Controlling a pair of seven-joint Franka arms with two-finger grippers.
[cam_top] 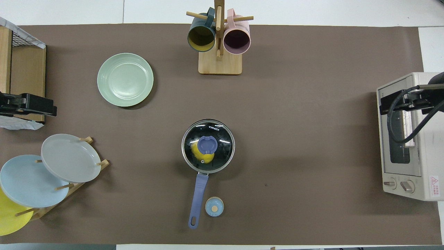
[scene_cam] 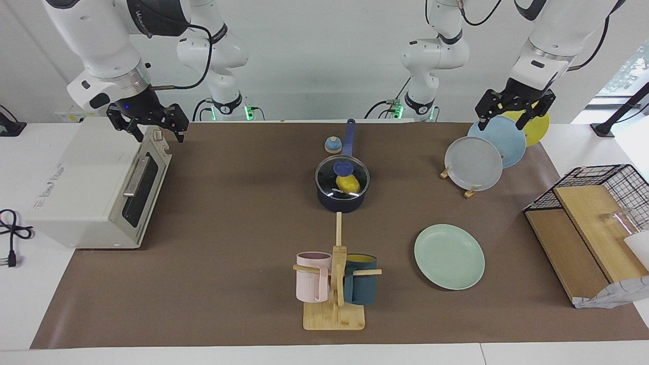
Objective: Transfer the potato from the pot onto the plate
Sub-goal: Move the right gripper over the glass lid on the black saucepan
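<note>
potato (scene_cam: 348, 183) in lidded pot (scene_cam: 341, 199) | plate (scene_cam: 449, 256) bare | left claw (scene_cam: 514, 112) spread over plate rack | right claw (scene_cam: 147, 122) spread over oven

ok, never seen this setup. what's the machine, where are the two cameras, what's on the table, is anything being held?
Two robot arms at one table. One picture faces them from across the table; the other looks steeply down from above their own end.

On the brown mat: a pot with a glass lid on it and a potato inside, and a green plate lying farther from the robots, toward the left arm's end. There is also a mug stand, a rack of plates, a toaster oven and a wire basket.

The left gripper hangs over the plate rack, the right gripper over the oven. Both are open and empty.
</note>
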